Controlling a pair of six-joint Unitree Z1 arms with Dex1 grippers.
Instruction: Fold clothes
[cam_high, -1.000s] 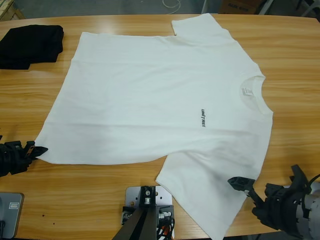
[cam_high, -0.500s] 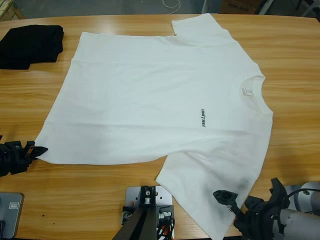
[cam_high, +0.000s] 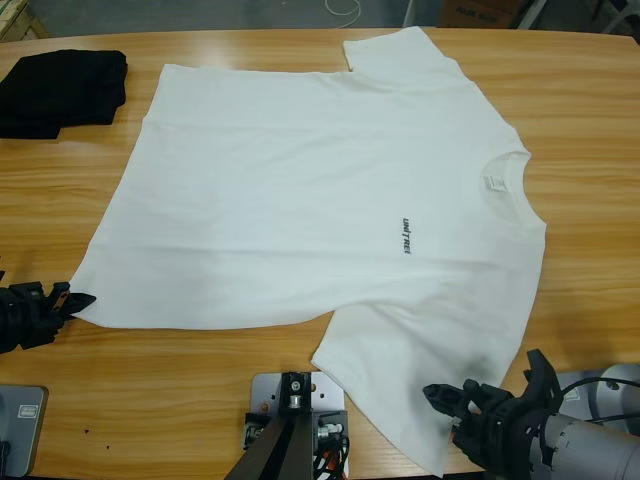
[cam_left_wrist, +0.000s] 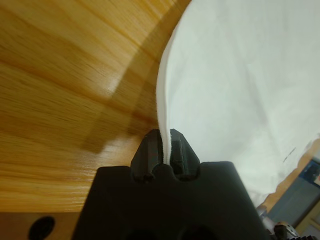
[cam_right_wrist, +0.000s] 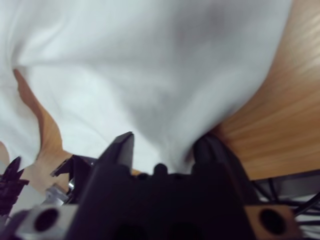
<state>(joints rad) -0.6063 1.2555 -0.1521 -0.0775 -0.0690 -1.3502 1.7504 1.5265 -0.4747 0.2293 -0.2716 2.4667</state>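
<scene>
While the left gripper pinches the T-shirt hem, the right gripper straddles its sleeve, jaws apart.

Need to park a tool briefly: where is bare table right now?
Bare wood lies right of the T-shirt collar, and along the near edge between the left gripper and the near sleeve. Crowded: the black garment corner and the right gripper.

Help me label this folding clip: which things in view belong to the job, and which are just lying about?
Part of the job:
white T-shirt
left gripper, jaws shut on its hem corner
right gripper, jaws open around the sleeve edge

Just lying about:
black folded garment
wooden table
</scene>
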